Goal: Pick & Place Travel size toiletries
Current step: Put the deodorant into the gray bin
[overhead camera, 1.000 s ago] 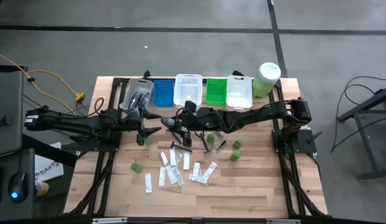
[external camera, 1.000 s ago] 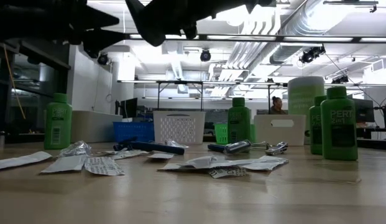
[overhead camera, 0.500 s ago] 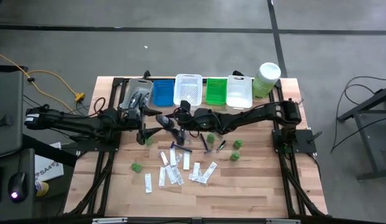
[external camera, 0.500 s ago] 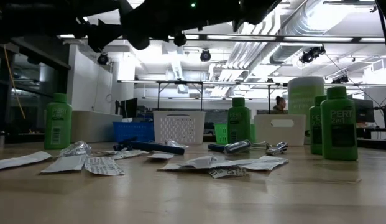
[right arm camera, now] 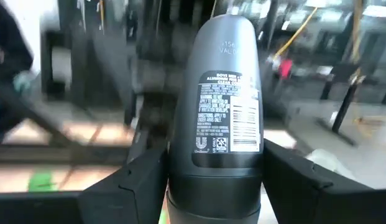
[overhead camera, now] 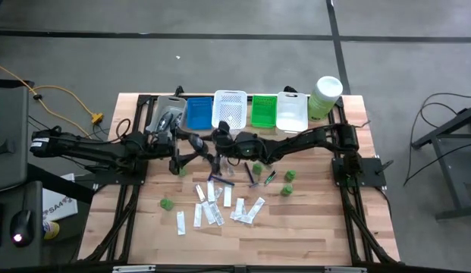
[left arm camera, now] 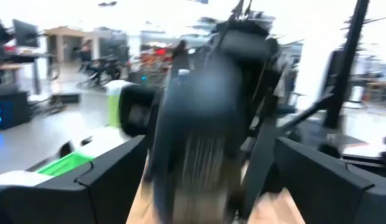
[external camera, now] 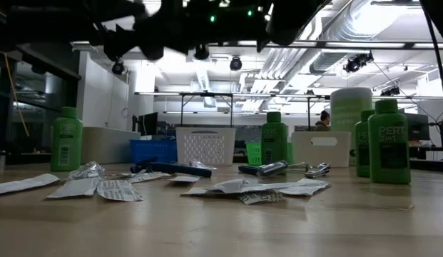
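My right gripper (overhead camera: 208,147) reaches in from the table's right and is shut on a dark grey oval deodorant stick (right arm camera: 227,93), high above the table's middle. My left gripper (overhead camera: 191,155) is open; its fingers (left arm camera: 112,180) stand on either side of the same stick (left arm camera: 202,149) with gaps showing. On the table lie green round bottles (overhead camera: 289,176), white sachets (overhead camera: 212,206), thin dark razors (overhead camera: 220,179) and silvery tubes (external camera: 275,168). The clear basket (overhead camera: 168,115) holds more dark grey pieces. My right gripper pinches the stick's lower body (right arm camera: 211,186) between its two fingers, one on each side. The stick's rounded cap end (right arm camera: 227,34) points away from the wrist, toward my left gripper. The stick is lifted clear of the table.
A row of baskets stands along the far edge: clear, blue (overhead camera: 197,112), white (overhead camera: 229,108), green (overhead camera: 263,111), white (overhead camera: 291,112). A big pale-green canister (overhead camera: 324,96) stands at the far right. Green bottles (external camera: 391,141) stand upright on the table's right.
My right gripper has carried the dark grey stick toward the table's left, up to my left gripper, so that the stick now sits between the left gripper's open fingers.
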You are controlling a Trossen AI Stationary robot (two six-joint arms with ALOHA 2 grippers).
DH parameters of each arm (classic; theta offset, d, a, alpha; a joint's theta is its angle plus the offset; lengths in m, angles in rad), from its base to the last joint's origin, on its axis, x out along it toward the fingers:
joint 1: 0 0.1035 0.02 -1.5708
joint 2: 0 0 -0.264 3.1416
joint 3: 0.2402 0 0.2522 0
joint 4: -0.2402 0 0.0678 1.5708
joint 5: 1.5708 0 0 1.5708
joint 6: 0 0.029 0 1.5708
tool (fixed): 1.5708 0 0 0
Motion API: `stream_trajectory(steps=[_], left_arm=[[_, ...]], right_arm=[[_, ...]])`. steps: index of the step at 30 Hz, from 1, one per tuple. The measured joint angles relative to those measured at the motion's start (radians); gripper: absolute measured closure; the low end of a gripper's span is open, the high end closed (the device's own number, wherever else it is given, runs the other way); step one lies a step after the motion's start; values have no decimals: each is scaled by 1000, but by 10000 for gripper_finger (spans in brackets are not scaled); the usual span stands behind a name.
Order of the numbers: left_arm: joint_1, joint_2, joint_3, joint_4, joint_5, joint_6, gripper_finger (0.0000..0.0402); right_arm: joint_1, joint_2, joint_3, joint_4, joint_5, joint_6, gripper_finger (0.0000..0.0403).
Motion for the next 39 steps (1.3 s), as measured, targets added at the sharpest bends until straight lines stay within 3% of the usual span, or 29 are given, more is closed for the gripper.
stream_trajectory(steps=[20,29,33,39], left_arm=[[1,94,2,101,-6,27,53],[1,152,2,177,-8,28,55],[1,163,2,178,-30,22,79],[1,163,2,174,-47,20,154]], right_arm=[[-12,65,0,194,-14,22,185],[-12,65,0,193,-11,22,185],[-13,65,0,187,-11,23,185],[-12,65,0,182,-15,22,185]])
